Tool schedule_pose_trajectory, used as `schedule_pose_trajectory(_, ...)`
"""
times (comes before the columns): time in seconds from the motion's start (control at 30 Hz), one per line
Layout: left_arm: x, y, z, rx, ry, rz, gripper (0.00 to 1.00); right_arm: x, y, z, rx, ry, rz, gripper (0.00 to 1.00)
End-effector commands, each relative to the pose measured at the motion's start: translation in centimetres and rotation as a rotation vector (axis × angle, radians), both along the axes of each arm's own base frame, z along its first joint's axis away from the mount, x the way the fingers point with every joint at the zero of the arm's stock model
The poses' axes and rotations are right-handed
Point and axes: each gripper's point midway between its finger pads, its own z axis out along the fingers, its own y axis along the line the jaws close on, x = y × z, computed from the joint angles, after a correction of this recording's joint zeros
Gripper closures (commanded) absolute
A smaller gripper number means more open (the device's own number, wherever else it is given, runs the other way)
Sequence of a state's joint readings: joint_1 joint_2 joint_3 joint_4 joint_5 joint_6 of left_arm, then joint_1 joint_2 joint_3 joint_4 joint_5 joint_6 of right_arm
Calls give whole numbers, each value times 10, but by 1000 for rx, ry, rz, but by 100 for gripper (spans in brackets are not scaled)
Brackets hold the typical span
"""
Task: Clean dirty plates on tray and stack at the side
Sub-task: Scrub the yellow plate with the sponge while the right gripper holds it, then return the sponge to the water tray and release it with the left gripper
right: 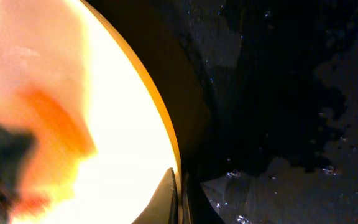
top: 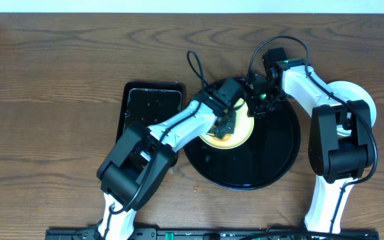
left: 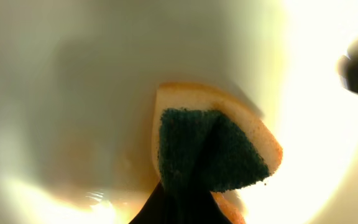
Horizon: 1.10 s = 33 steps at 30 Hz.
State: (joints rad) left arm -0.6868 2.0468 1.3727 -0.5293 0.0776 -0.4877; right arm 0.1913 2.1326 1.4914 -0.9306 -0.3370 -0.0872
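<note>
Brown wooden table point(top: 45, 100) underneath. Grips a green-backed yellow sponge point(left: 222, 149) in the left gripper point(top: 227, 125), pressed onto the pale yellow plate point(top: 243, 131). Pinches that plate's rim with the right gripper point(top: 262, 107), clamped tight. Plate lying on the round black tray point(top: 272, 160); another pale plate point(top: 360, 100) beside it, right.

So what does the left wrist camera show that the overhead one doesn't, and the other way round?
Left wrist only: the sponge's green pad folded over yellow foam, and the sponge's faint orange reflection beside it. Overhead only: the left arm and right arm, the round black tray, a rectangular tray left of it, a pale plate at the right. Both: the sponge and the yellow plate under it.
</note>
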Motion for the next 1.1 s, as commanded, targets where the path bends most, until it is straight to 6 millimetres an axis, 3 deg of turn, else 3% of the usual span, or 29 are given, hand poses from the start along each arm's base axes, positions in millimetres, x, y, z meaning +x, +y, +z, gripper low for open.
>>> schedule_pose_trajectory(0.0, 26, 60, -20, 194, -59, 75, 92, -2, -7, -5, -54, 5, 3, 99)
schedule_pose_trajectory(0.27, 62, 85, -12, 150, -116, 175, 92, -4, -7, -5, -56, 14, 3, 99)
schedule_pose_trajectory(0.47, 75, 89, 27, 137, -173, 140, 92, -5, -7, -5, -57, 17, 3, 99)
schedule_pose_trajectory(0.67, 70, 101, 75, 110, -218, 163, 92, -5, -7, -5, -58, 16, 3, 99)
schedule_pose_trajectory(0.8, 62, 123, 95, 121, -204, 199, 92, -5, -11, -5, -76, 17, 3, 99)
schedule_pose_trajectory(0.93, 57, 156, 103, 135, -170, 285, 92, -6, -11, -5, -76, 19, 3, 99)
schedule_pose_trajectory(1.07, 53, 183, 95, 126, -99, 386, 92, -6, -10, -6, -76, 21, 4, 98)
